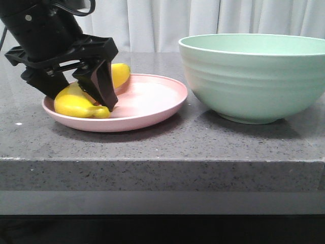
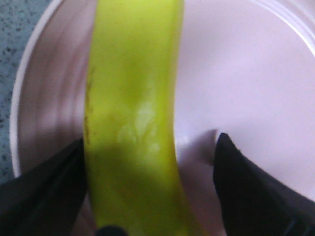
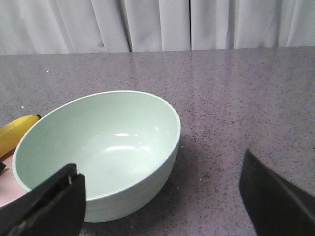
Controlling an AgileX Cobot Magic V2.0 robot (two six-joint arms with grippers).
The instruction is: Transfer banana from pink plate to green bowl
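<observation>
The yellow banana lies on the left side of the pink plate. My left gripper is lowered onto the plate with its jaws open, one finger on each side of the banana. In the left wrist view the banana fills only part of the gap over the plate. One finger touches the banana and the other finger stands apart from it. The green bowl stands to the right of the plate, empty. My right gripper is open and empty beside the bowl.
The plate and bowl stand on a grey speckled stone counter with its front edge close by. White curtains hang behind. The right wrist view catches the banana's end past the bowl's rim.
</observation>
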